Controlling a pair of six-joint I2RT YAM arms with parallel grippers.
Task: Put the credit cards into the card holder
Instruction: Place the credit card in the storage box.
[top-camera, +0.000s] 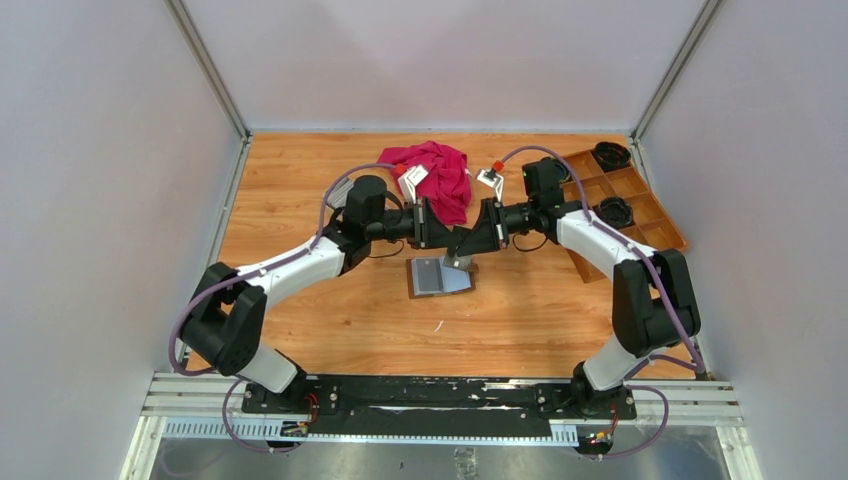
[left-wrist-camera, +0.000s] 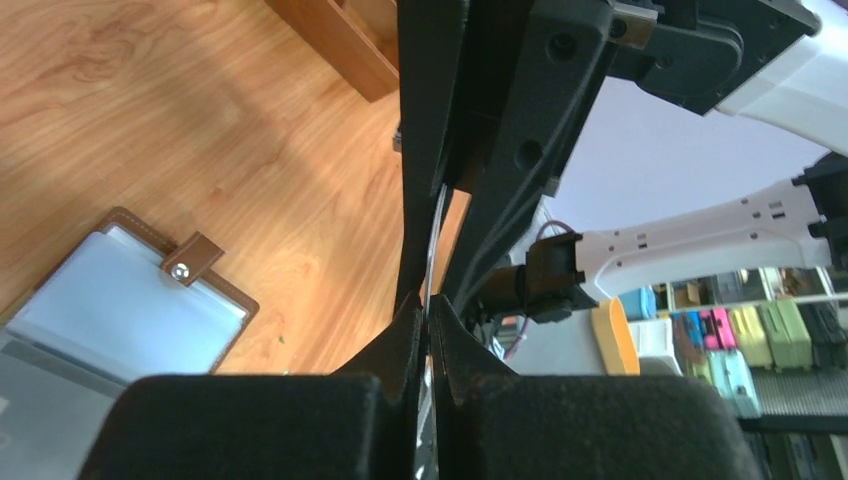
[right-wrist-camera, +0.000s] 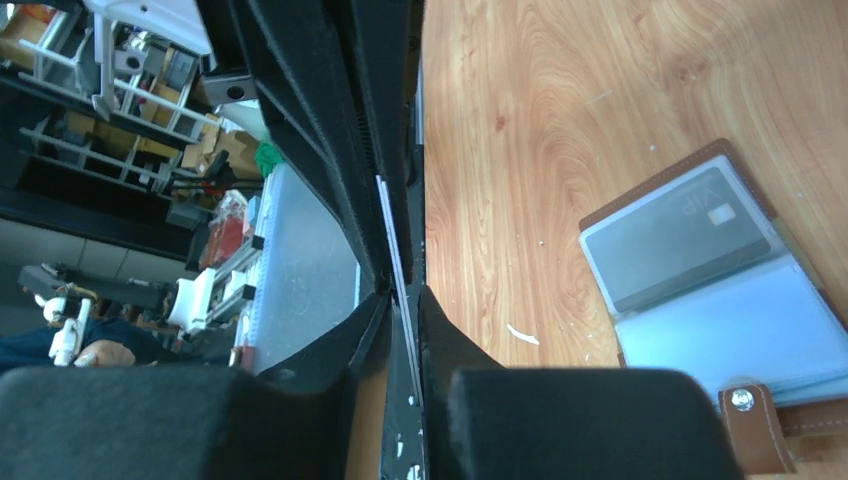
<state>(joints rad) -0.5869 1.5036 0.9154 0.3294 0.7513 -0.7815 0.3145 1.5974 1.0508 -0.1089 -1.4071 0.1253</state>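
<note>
Now the left end effector (left-wrist-camera: 432, 305) pinches a credit card (left-wrist-camera: 437, 225) tight over the open card holder (top-camera: 438, 278) on the table (top-camera: 300, 200); the right end effector (right-wrist-camera: 402, 295) brackets the same card, though I can't tell if it grips.

Card holder (top-camera: 438, 278) mid-table under left gripper (top-camera: 450, 238) and right gripper (top-camera: 468, 238), credit card (right-wrist-camera: 392, 235) seemingly between both; cloth (top-camera: 440, 172) behind.

High rear overview, two close wrist views (card holder (top-camera: 440, 278) shared)
</note>
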